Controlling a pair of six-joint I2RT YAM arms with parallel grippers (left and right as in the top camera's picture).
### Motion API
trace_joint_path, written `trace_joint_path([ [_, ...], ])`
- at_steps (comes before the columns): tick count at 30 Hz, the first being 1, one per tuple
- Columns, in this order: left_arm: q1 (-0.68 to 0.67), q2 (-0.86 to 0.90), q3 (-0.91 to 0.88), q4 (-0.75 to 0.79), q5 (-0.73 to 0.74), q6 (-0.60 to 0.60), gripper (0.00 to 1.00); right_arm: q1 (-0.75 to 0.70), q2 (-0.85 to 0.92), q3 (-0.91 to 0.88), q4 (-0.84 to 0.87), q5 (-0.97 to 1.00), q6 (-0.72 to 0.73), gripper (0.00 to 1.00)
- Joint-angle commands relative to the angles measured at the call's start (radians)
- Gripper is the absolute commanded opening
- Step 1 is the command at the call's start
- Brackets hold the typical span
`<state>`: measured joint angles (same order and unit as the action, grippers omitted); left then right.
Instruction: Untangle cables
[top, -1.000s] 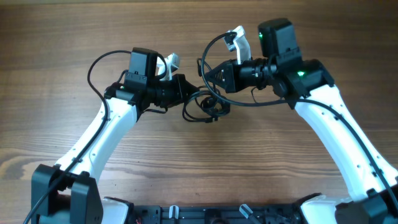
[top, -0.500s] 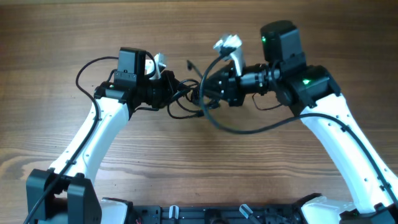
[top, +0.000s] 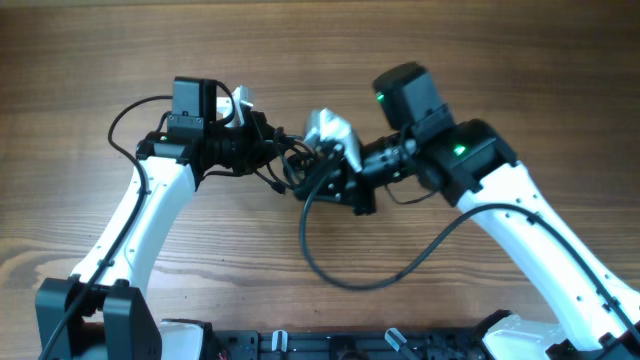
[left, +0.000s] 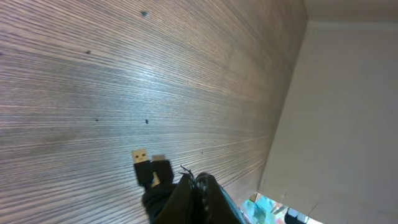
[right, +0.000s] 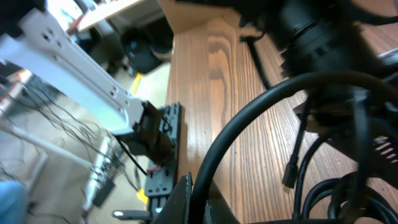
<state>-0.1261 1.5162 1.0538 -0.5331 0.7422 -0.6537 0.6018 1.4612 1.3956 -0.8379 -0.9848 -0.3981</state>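
Farthest left, the left claw (top: 268, 143) reaches rightward over the brown wood-grain table (top: 520, 50) with its jaws together. Its wrist view shows a silver-tipped USB plug (left: 139, 155) jutting just beside the fingertips, so it seems clamped on a cord right behind that plug. The thin black cables (top: 296, 168) sit as a small knotted bundle directly between the two claws, their run lying roughly left to right. The right claw (top: 314, 180) meets the bundle from the other side, jaws together too, though I cannot tell whether it pinches a strand. The right claw is higher than the left, and the next move probably means pulling apart along that axis.
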Motion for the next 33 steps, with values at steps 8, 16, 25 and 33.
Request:
trace_joint_path([
  [8, 0.133, 0.022, -0.003, 0.083, -0.196, -0.005, 0.04, 0.166, -0.027, 0.019, -0.042, 0.053, -0.015, 0.05],
  [16, 0.121, 0.022, -0.003, -0.043, -0.202, 0.094, 0.04, 0.146, 0.016, 0.019, 0.135, 0.642, 0.587, 0.59],
  [25, 0.014, 0.022, -0.003, -0.176, -0.374, 0.076, 0.04, 0.143, 0.037, 0.019, 0.133, 0.951, 0.898, 0.79],
  [33, -0.101, 0.022, -0.003, -0.205, -0.611, -0.015, 1.0, 0.071, 0.058, 0.019, 0.128, 0.898, 0.793, 0.96],
])
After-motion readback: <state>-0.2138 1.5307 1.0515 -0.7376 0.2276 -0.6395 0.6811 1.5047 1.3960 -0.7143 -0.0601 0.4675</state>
